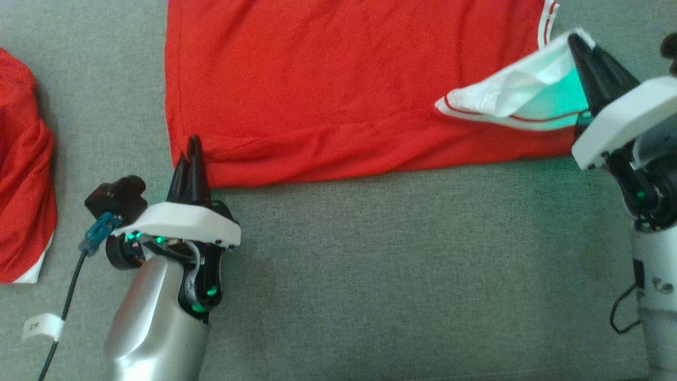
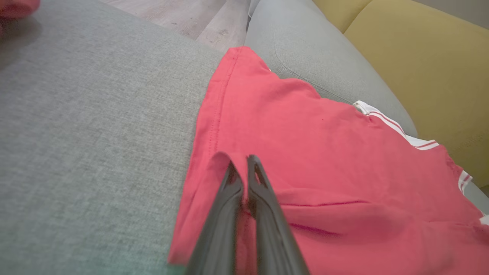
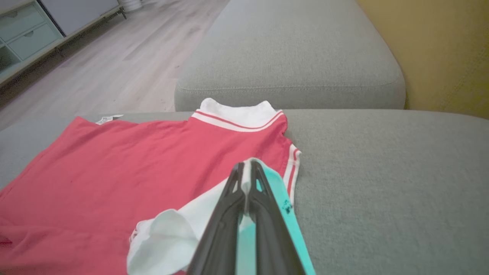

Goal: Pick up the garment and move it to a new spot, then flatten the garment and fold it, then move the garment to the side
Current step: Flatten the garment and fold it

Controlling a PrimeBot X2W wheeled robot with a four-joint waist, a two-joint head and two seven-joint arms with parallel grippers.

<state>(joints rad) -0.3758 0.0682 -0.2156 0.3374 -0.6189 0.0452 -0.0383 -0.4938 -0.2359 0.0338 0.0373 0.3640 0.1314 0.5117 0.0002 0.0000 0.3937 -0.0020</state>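
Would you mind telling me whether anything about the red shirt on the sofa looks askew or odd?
The white sleeve is flipped back over the red polo shirt, pinched in the right gripper, instead of lying flat. The hem corner clamped in the left gripper is bunched up. No damage shows.

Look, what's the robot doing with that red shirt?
The robot is working on a red shirt spread on the grey sofa cushion. Its left gripper is shut on the shirt's near corner. Its right gripper is shut on the white sleeve, which is turned over onto the red cloth. It looks like a fold is starting. Another red garment lies off to the left.
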